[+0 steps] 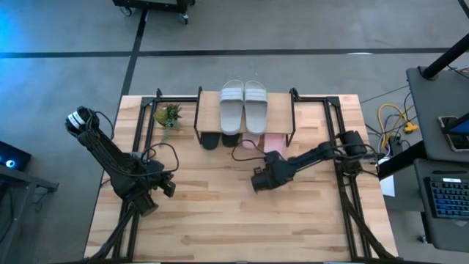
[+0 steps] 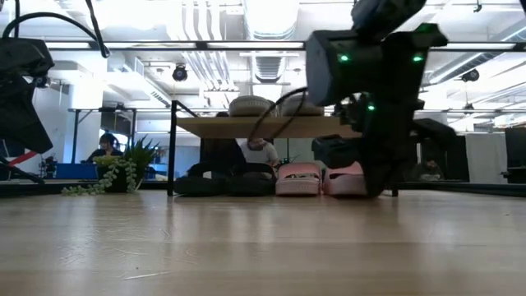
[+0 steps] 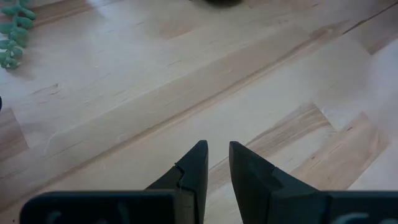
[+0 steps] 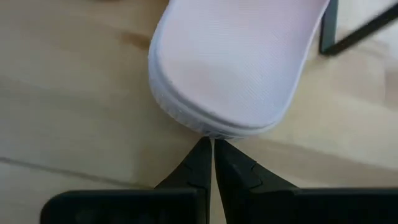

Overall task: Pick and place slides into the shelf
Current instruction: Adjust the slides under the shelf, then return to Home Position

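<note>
Grey concrete floor is surrounding a light wooden table (image 1: 220,213) with a black frame.

High view: the shelf (image 1: 245,117) is standing at the far middle of the table. A light grey pair of slides (image 1: 243,105) is lying side by side on its board top. Black slides (image 1: 220,138) are poking out from under its left half, and a pale pink slide (image 1: 272,141) is showing under its right half. A small potted plant (image 1: 169,114) is sitting just left of the shelf. The right gripper (image 1: 274,158) is reaching in from the right side, tip at the near edge of the pink slide. The left gripper (image 1: 170,185) is waiting at the near left, well apart from the shelf.

Low view: an office room with ceiling ducts is lying behind; a person (image 2: 104,149) is sitting far left. Under the shelf board (image 2: 271,125), two black slides (image 2: 222,182) are lying left and two pink slides (image 2: 320,178) right. The right arm is partly covering the rightmost one.

Left wrist view: the left gripper (image 3: 215,152) is hanging over bare wood, fingers slightly apart, holding nothing.

Right wrist view: the right gripper (image 4: 208,148) is showing its fingers pressed together, tips touching the rounded end of the pink slide (image 4: 236,68), gripping nothing. A black shelf leg (image 4: 328,28) is standing beside the slide.
</note>
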